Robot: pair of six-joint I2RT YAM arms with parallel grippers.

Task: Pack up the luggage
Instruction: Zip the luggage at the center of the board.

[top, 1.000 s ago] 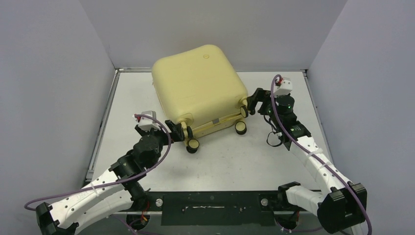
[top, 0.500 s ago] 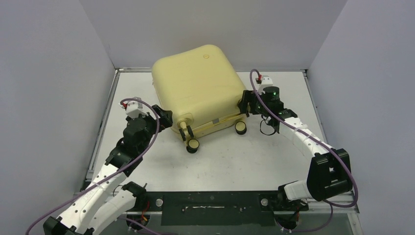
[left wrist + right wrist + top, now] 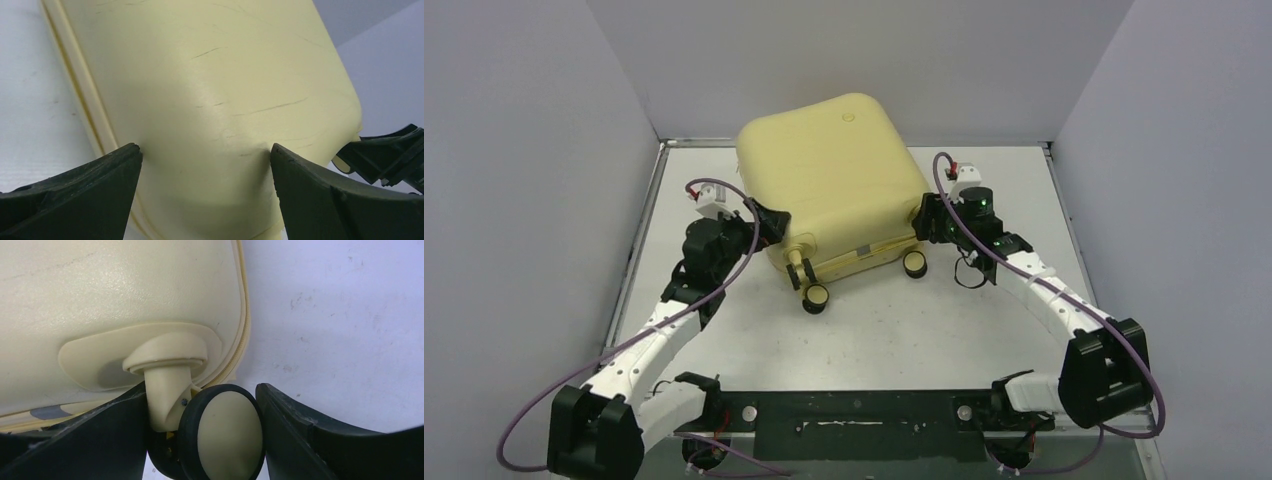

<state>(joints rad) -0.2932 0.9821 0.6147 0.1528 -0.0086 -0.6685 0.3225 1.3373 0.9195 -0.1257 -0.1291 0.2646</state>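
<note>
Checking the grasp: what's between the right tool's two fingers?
A caster wheel of the luggage on its cream stem, filling the gap; right wrist view.

Closed pale yellow luggage [image 3: 829,180] flat, wheels toward arms

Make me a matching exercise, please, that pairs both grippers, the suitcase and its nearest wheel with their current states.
1. left gripper
2. right gripper
3. suitcase
4. nearest wheel

a. closed on a corner wheel
b. pale yellow, closed
c. open astride a bare shell edge
d. clear of both grippers

Pairs: 1-c, 2-a, 3-b, 4-d
</note>
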